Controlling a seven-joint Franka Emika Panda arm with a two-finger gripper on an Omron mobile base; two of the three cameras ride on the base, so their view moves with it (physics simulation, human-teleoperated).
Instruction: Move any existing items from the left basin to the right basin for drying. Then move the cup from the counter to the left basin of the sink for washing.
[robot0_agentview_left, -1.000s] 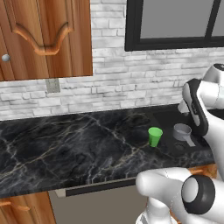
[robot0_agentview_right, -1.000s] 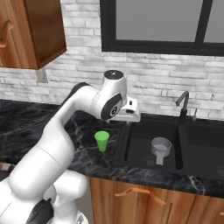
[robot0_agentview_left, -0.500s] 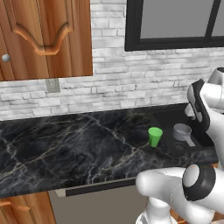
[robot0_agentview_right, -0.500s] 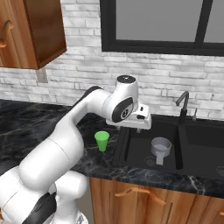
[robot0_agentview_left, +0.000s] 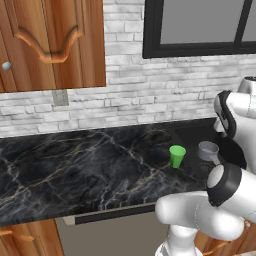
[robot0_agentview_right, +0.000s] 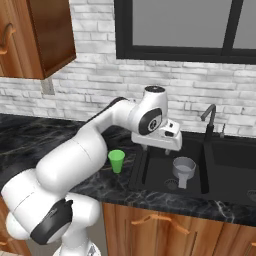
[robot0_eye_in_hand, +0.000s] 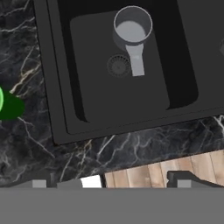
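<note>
- Pincer (robot0_agentview_right: 152, 148) spread wide, empty, poised over sink (robot0_agentview_right: 150, 150) left basin.
- Grey handled saucepan (robot0_eye_in_hand: 132, 30) beside drain: descend squarely, pinch across handle, lift over divider.
- Green cup (robot0_agentview_right: 116, 161) waiting upright on tabletop (robot0_agentview_left: 75, 170), just left of sink.

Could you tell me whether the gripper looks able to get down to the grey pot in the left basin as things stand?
Probably yes: the open gripper hangs over the left basin, and the pot sits alone by the drain, handle exposed, nothing above it.

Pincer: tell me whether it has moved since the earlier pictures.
Yes. In the right base view the pincer has swung right, away from the small green plastic cup, toward the thin black gooseneck faucet.
</note>
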